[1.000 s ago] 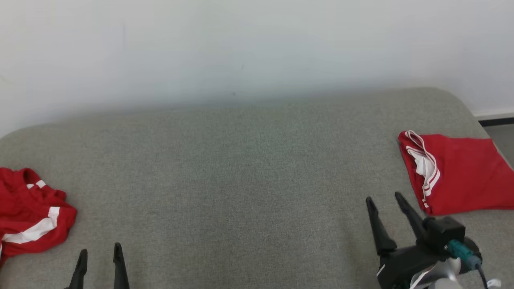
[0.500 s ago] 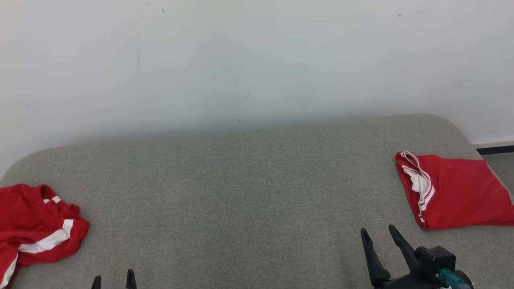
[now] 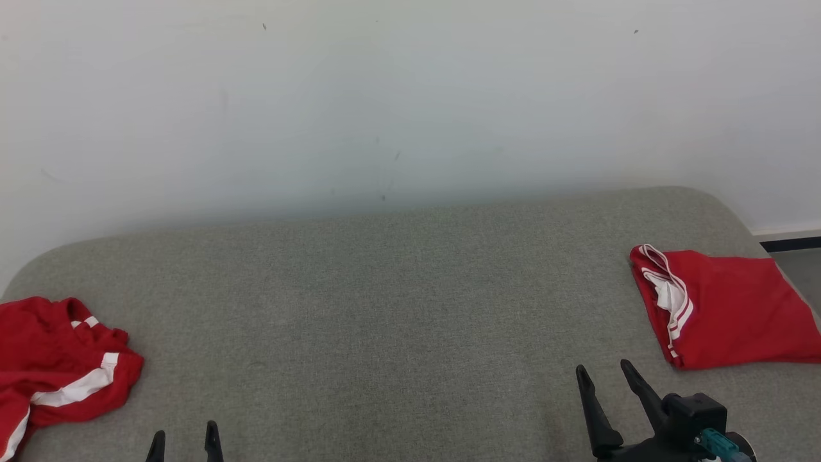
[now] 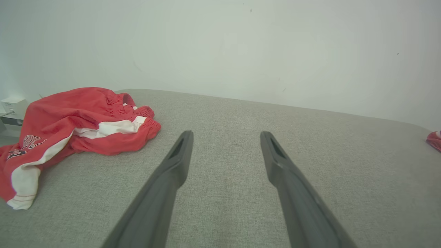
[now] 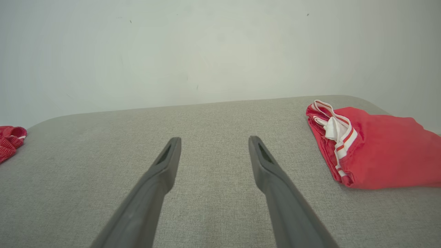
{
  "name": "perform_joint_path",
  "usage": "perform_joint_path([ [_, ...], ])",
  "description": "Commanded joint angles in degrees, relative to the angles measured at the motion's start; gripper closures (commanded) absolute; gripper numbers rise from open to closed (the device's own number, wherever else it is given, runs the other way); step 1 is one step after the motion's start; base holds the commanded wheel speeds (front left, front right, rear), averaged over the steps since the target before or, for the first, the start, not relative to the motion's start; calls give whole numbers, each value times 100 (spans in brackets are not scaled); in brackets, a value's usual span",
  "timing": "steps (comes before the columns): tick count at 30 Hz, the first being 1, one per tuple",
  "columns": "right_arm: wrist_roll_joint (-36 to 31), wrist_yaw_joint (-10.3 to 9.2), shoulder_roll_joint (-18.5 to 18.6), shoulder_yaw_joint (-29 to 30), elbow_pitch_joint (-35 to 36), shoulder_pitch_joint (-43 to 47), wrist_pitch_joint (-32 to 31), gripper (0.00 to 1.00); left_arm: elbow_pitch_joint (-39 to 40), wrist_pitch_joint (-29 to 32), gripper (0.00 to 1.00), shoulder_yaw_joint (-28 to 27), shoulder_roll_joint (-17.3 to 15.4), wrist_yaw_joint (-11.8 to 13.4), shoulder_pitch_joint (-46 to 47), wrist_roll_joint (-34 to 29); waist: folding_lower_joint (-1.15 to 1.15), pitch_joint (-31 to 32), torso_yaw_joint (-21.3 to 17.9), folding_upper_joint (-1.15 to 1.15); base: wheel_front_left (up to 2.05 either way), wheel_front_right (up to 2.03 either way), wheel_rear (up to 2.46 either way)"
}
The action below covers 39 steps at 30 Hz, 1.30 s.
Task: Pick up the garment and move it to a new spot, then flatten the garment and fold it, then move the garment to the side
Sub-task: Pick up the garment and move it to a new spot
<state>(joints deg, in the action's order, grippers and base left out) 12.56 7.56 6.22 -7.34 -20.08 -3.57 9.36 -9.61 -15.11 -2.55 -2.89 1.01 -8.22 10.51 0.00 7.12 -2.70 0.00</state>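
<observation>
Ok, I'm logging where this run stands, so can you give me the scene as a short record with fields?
surface: grey fabric top, white wall behind
robot's left: crumpled red garment, white stripes
robot's right: folded red garment, white-trimmed edge
left gripper: jaws open, empty, clear of cloth
right gripper: jaws open, empty, beside the folded red garment, not touching

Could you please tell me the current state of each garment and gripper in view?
crumpled red garment: bunched up, unfolded, lying on the left.
folded red garment: neatly folded, lying flat on the right.
left gripper: open, holding nothing.
right gripper: open, holding nothing.
</observation>
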Motion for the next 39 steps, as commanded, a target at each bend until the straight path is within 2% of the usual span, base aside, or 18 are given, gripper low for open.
perform_joint_path([
  [1, -45, -16, -21, 10, -12, 18, 8, 0, 0, -2, 0, -7, -1, 2, 88, -14, 0, -11, 0, 0, 0, 0, 0],
  [8, -45, -16, -10, 11, -44, 23, 20, 0, 29, -2, 0, -20, -2, -4, 106, -25, 0, -49, 42, 0, 0, 0, 0],
  [12, -61, -16, -29, 42, -42, 79, 40, 0, 47, -2, 0, -38, -3, 4, 67, -40, 0, -52, 210, 0, 0, 0, 0],
  [19, -16, -17, -70, 56, -40, 135, 79, 0, 66, -3, 0, -107, -46, -15, 4, -107, 0, -38, 850, 0, 0, 0, 0],
  [20, -16, -17, -70, 56, -40, 135, 79, 0, 66, -3, 0, -107, -46, -15, 4, -107, 0, -38, 850, 0, 0, 0, 0],
  [32, 38, -17, -188, -10, -116, 99, 176, 0, 16, -2, 0, -288, -249, -44, 24, -101, 0, -42, 2087, 0, 0, 0, 0],
  [39, 56, -17, -232, -82, -230, 80, 229, 0, 57, -2, 0, -384, -303, -12, -52, -55, 0, -54, 2488, 0, 0, 0, 0],
])
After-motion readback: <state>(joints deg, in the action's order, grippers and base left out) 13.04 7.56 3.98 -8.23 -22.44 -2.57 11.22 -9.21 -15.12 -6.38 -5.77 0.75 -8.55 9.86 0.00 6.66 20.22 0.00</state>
